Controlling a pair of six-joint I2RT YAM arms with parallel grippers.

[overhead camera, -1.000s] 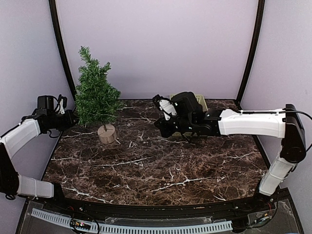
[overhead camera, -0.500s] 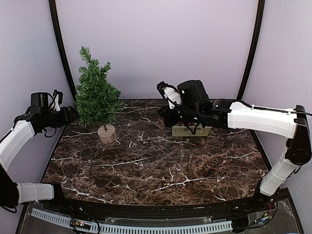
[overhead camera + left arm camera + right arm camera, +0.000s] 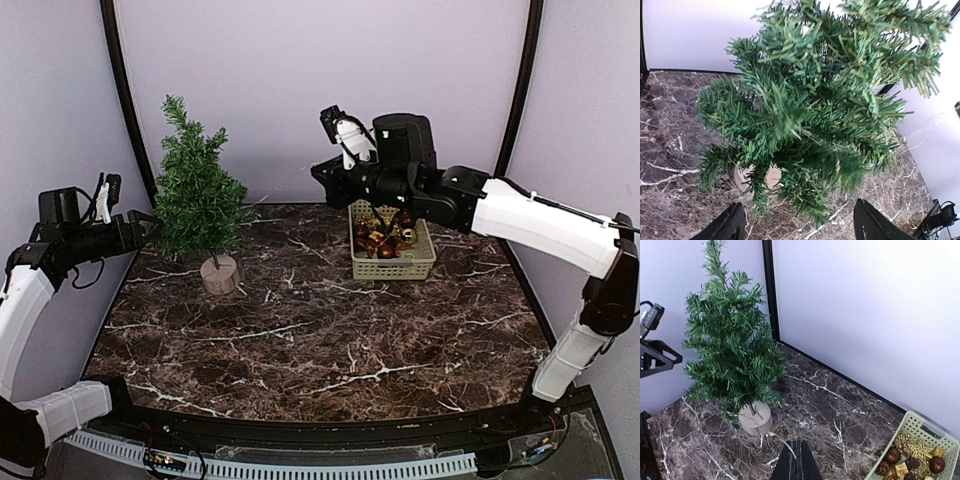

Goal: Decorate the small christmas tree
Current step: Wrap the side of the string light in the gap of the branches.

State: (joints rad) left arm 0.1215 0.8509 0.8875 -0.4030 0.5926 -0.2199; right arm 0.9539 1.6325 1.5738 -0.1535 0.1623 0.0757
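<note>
L gripper (image 3: 799,220) backed off tree (image 3: 198,200), opened; R gripper (image 3: 796,452) rose, shut.

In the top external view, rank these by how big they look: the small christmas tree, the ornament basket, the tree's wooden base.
1. small christmas tree: clearly the largest.
2. basket: wide but low.
3. wooden base: the smallest.
All three stand about equally far back, so nearness barely skews this.
</note>
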